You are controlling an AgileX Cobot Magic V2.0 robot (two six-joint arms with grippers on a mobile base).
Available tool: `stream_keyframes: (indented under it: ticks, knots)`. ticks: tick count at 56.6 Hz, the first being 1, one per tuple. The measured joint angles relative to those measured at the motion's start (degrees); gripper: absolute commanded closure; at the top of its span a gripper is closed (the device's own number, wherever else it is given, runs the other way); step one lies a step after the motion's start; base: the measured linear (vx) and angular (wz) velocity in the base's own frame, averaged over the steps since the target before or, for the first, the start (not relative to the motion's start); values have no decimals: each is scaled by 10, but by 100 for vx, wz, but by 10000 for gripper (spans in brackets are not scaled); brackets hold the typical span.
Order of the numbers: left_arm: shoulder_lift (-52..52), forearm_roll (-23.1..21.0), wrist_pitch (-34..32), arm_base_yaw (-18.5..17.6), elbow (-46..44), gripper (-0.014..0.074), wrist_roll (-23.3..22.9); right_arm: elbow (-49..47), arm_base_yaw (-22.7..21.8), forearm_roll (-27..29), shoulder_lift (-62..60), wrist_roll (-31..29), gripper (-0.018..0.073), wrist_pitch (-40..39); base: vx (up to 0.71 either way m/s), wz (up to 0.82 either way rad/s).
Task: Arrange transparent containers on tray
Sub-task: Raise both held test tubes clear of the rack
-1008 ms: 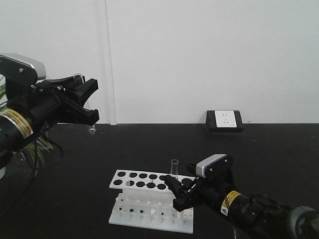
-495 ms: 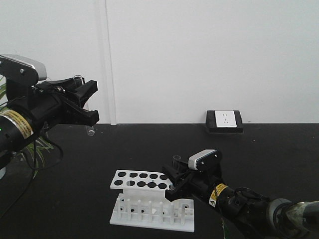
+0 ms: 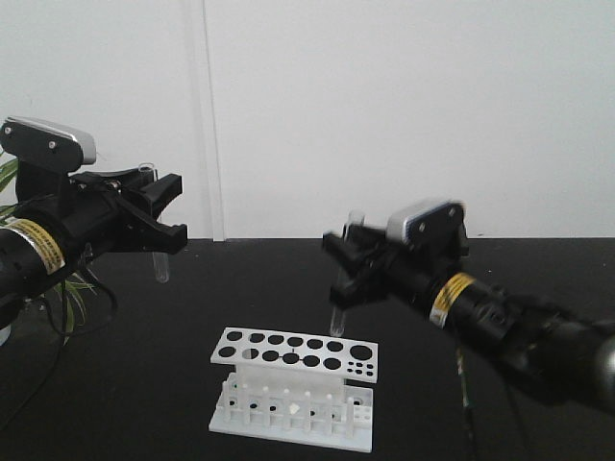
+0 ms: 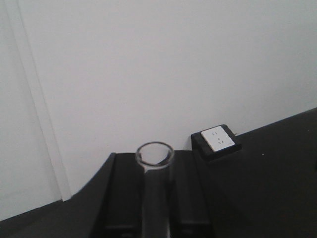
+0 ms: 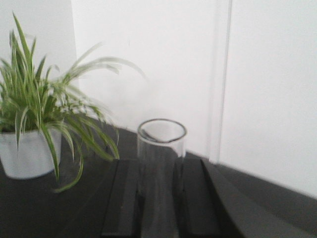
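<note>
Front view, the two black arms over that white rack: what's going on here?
Each arm is holding a clear glass test tube in the air. The left gripper grips the left tube out to the left of the rack. The right gripper grips the right tube, which hangs just over the rack's right end. The rack's holes look empty, and no tray is in view.

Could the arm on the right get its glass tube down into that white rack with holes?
Probably yes. The right gripper holds the tube hanging roughly over the rack, whose holes look empty, and nothing shows in between.
</note>
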Motion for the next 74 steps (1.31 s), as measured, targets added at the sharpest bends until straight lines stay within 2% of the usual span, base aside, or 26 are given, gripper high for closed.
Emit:
stream_keyframes:
  ticks: [6,13,21,28,40,74]
  knots:
    - [-11,31,45,0,0,603,-24,0,0,-21,-70,12,572,58,0,0]
    - [-35,40,97,0,0,603,-69,3,0,-64,-133,56,572,121,0,0]
    - [-65,50,130,0,0,603,-94,20,0,-117,-188,121,572,155,0,0]
    - [-88,52,167,-9,0,603,-99,40,0,-134,-218,153,572,170,0,0]
    - [-96,52,195,-23,0,603,-100,51,0,-140,-230,157,572,178,0,0]
    - [-96,52,205,-23,0,603,-100,52,0,-141,-230,159,572,180,0,0]
